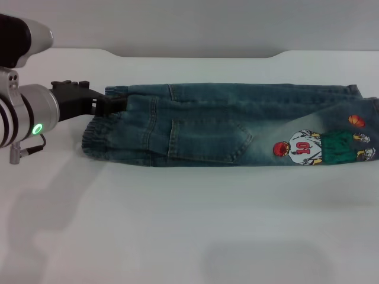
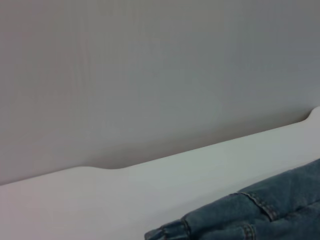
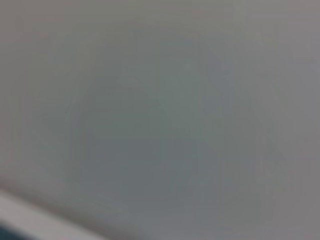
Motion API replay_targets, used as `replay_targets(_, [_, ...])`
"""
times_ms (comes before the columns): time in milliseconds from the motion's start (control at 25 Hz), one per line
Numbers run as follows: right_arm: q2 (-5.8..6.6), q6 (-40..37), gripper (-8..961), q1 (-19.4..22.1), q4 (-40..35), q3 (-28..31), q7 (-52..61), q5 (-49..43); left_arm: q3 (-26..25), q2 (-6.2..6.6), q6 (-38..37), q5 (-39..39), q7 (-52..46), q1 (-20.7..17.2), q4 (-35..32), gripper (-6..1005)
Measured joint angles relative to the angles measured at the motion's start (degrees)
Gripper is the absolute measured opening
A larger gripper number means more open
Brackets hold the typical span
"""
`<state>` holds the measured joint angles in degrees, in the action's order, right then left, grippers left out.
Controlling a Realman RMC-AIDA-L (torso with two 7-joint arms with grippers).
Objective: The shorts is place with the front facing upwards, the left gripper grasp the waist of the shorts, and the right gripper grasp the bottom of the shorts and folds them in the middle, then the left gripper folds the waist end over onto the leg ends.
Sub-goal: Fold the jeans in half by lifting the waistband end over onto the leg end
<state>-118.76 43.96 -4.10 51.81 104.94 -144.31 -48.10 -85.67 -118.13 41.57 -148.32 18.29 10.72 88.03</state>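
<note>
The shorts (image 1: 225, 127) lie on the white table (image 1: 177, 225), folded lengthwise into a long band. The ruffled waist (image 1: 99, 135) is at the left. The leg ends (image 1: 368, 127) with the cartoon patch (image 1: 323, 147) are at the right. My left gripper (image 1: 113, 99), on the silver arm with the green light, reaches in from the left. Its black fingers are closed on the far corner of the waist. A strip of denim (image 2: 250, 215) shows in the left wrist view. The right gripper is out of view, and its wrist view shows a grey wall and a bit of the table's edge.
The table's far edge (image 1: 195, 54) runs just behind the shorts, with a grey wall beyond it. White tabletop stretches in front of the shorts toward me.
</note>
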Motion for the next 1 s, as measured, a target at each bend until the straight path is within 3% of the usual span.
replay_targets(160, [0.24,1.6,-1,-0.7,2.9,0.4,4.5,-13.6,0.6,0.00,0.0,0.0,-0.1,-0.1,-0.1,821])
replay_targets(320, [0.29,6.8,-2,-1.6,4.7,0.9,4.8,-21.7,1.0,0.00,0.0,0.1,-0.1,0.0,-0.1,817])
replay_targets(480, [0.11,11.1,-2,-2.6,5.0,3.2,2.4,-23.1,1.3,0.00,-0.1,0.1,-0.1,0.0,0.0,813])
replay_targets(640, [-0.37,9.4,-1,-3.7,2.6,4.9,-1.2,-15.4,1.5,-0.02,-0.4,0.2,-0.1,0.0,0.0,809])
replay_targets(760, [-0.51,2.7,-1,-4.2,2.7,4.4,-2.4,-10.9,1.5,-0.02,-0.4,0.2,-0.1,0.0,0.0,806])
replay_targets(1000, [-0.70,-27.6,0,-4.2,9.8,-4.0,-3.2,-6.3,2.1,-0.07,-0.6,0.5,-0.1,-0.1,0.3,800])
